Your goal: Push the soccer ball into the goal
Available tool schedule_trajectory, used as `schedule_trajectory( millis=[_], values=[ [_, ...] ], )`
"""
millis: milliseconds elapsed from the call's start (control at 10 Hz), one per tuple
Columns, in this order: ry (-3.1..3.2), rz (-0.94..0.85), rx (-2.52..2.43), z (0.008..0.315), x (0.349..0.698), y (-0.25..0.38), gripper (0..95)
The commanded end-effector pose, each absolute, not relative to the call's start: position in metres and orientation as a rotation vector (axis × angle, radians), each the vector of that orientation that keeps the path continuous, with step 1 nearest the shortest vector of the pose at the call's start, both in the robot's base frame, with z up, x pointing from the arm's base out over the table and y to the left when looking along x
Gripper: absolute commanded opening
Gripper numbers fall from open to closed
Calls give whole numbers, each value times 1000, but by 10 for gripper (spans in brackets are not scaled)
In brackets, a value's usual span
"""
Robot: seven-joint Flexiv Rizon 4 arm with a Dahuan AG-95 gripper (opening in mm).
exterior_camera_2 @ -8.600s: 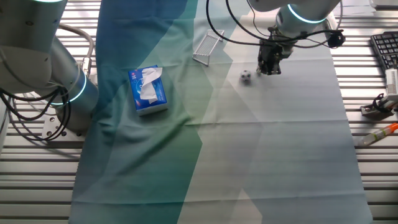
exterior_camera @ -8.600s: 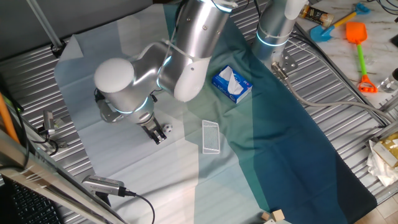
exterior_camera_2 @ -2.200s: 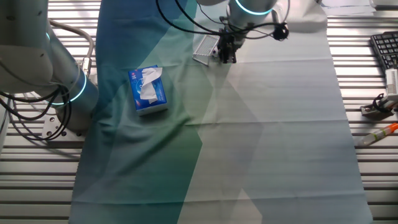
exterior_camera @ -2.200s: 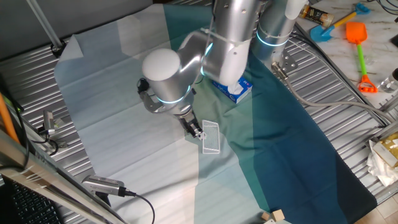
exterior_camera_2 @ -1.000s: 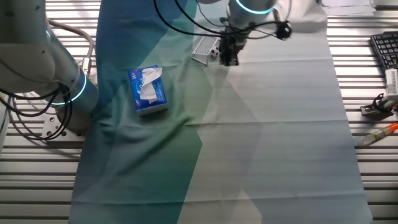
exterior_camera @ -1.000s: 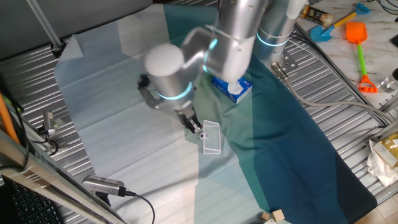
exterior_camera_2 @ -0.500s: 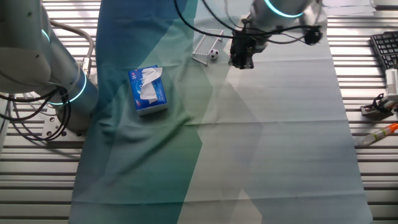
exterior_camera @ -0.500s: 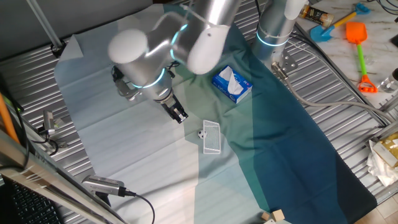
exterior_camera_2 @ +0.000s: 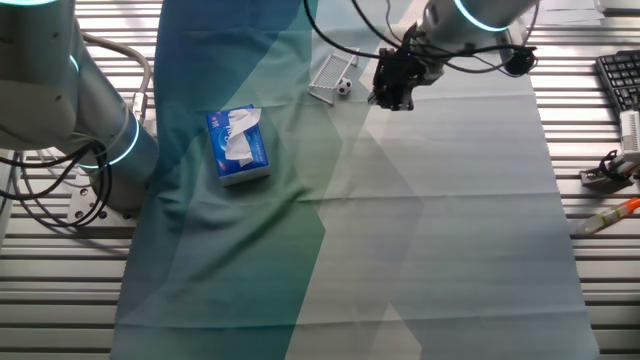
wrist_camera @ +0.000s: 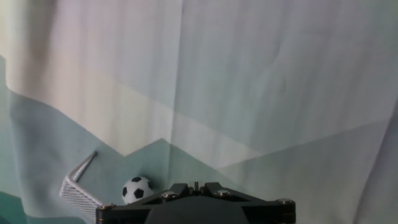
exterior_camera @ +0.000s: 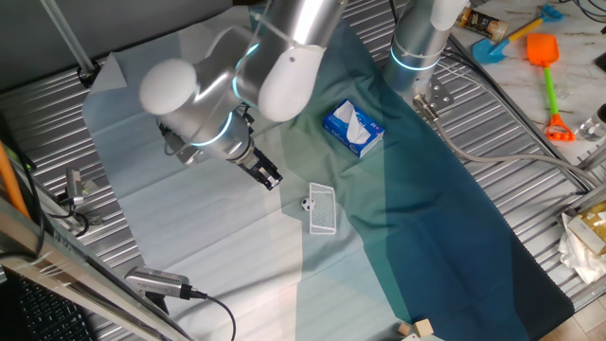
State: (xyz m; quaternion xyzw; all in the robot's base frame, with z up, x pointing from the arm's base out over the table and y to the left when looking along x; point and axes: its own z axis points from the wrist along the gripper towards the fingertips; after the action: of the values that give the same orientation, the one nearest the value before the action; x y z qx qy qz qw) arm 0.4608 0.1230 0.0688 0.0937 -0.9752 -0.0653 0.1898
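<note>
The soccer ball (exterior_camera: 307, 203) is a tiny white ball with black patches. It rests right against the open side of the goal (exterior_camera: 322, 209), a small white mesh frame lying on the cloth. Both also show in the other fixed view, the ball (exterior_camera_2: 343, 88) beside the goal (exterior_camera_2: 329, 75), and in the hand view, the ball (wrist_camera: 137, 189) next to the goal's corner (wrist_camera: 79, 190). My gripper (exterior_camera: 268, 177) hovers a short way off from the ball, fingers together and empty. It shows in the other fixed view (exterior_camera_2: 389, 99) and at the hand view's bottom edge (wrist_camera: 196, 186).
A blue-and-white tissue box (exterior_camera: 352, 129) stands behind the goal, also visible in the other fixed view (exterior_camera_2: 238, 146). The teal and white cloth (exterior_camera: 426, 218) covers the slatted table. A second arm's base (exterior_camera_2: 110, 140) stands beside the tissue box. Toys (exterior_camera: 546, 66) lie at the far right.
My gripper had pushed the ball across the cloth up to the goal. In the last second it has pulled back from the goal, and the ball stays at the goal's mouth.
</note>
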Motion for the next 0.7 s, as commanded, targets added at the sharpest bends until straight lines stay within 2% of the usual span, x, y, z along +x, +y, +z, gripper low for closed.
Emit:
schedule_trajectory(
  millis=[100, 700],
  values=[
    [-2731, -182, 246, 69, 462, 124, 0],
    [-2817, -168, 178, 97, 466, 115, 0]
  ],
)
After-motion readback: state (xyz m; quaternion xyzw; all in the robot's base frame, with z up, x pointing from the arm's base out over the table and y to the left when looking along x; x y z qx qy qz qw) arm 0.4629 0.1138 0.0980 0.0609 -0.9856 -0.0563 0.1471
